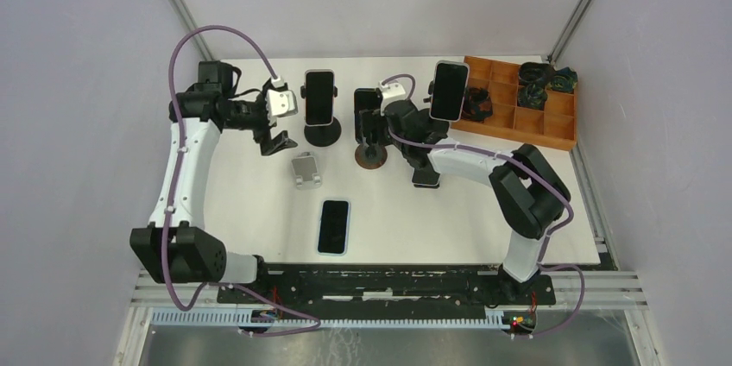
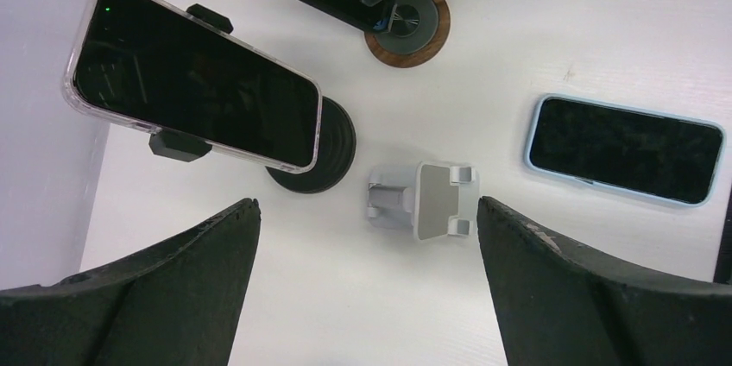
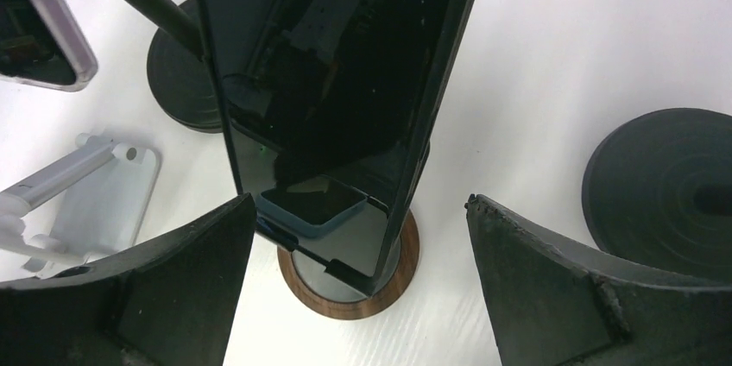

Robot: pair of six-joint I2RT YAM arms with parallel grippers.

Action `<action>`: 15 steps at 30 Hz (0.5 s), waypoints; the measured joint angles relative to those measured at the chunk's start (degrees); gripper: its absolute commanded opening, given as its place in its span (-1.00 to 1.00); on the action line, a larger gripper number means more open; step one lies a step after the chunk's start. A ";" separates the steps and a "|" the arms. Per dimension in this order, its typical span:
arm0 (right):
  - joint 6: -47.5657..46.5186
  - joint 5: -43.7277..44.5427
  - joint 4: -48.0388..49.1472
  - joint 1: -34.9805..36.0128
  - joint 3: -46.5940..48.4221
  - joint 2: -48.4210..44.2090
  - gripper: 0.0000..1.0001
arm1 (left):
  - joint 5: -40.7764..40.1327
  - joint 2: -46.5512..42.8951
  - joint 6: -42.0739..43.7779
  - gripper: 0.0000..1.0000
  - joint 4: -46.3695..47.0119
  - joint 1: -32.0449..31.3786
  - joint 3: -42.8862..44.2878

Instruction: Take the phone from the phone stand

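No readable text or labels anywhere

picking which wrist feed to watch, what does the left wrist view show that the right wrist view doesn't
Only the left wrist view: the pale-blue-cased phone lying flat on the table, and the whole clear-cased phone clamped on its black stand.
Only the right wrist view: another black round base at the right edge, and most of the dark phone up close.
Both share: the small white stand, the wood-ringed base under the dark phone, and at least a corner of the clear-cased phone.
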 measured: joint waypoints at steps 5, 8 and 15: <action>0.57 -1.55 3.56 -1.22 -0.11 2.64 0.91 | -0.24 -3.02 -1.27 1.00 -1.51 0.00 -0.15; 0.55 -3.48 7.02 -2.25 -0.68 2.78 0.80 | -0.26 -4.48 -1.44 1.00 -2.51 0.00 -0.28; 1.20 -11.67 14.23 -4.48 -0.83 3.82 0.56 | -0.33 -6.73 -2.75 1.00 -2.73 0.00 -0.46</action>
